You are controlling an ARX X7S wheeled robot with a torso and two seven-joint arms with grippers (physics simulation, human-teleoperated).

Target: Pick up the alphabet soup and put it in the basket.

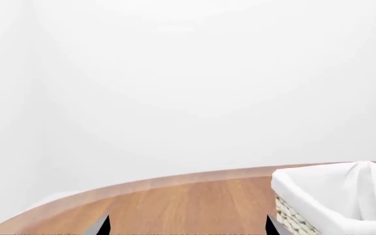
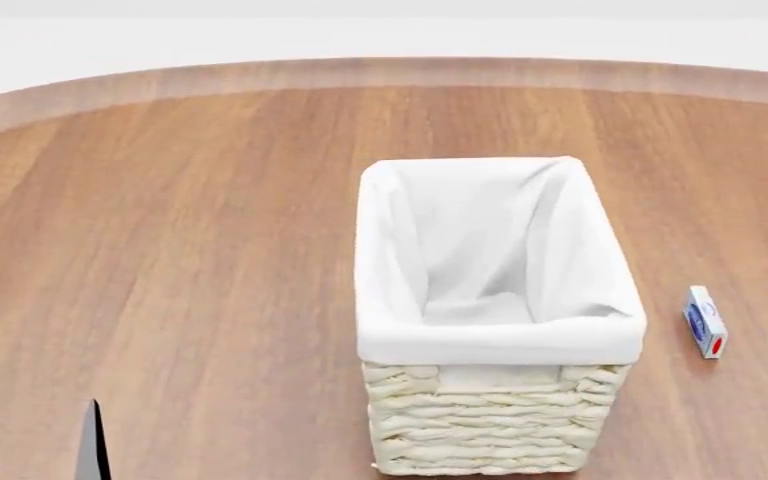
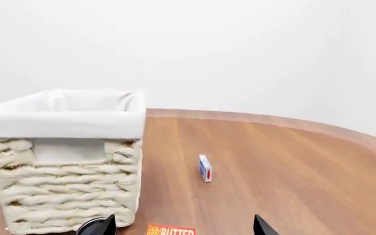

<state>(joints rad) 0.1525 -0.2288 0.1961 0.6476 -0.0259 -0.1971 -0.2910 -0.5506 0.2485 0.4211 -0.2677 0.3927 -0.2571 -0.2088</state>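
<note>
The basket [image 2: 498, 310] stands upright on the wooden worktop [image 2: 184, 250], a little toward the right side in the head view and nearer the front than the curved far edge. Its white liner [image 2: 491, 250] folds over the rim, and the woven cream wall shows below it on the near side. What can be seen of the inside is bare cloth.

No soup can shows in any of the three views, so its place cannot be told.

A small blue and white box [image 2: 704, 321] with a red mark lies on the worktop just right of the basket, apart from it. The right wrist view shows the same box [image 3: 205, 168] beyond the basket's corner. In that view an orange packet [image 3: 170, 230] printed "BUTTER" lies at the foot of the basket [image 3: 67, 161], cut off by the frame.

The left gripper [image 1: 186, 226] shows only two dark tips spread wide over bare wood, with the basket [image 1: 335, 198] off to one side; the jaws are open and hold nothing. The right gripper [image 3: 178, 226] likewise shows two dark tips set wide apart, low near the basket's base, with nothing gripped.
</note>
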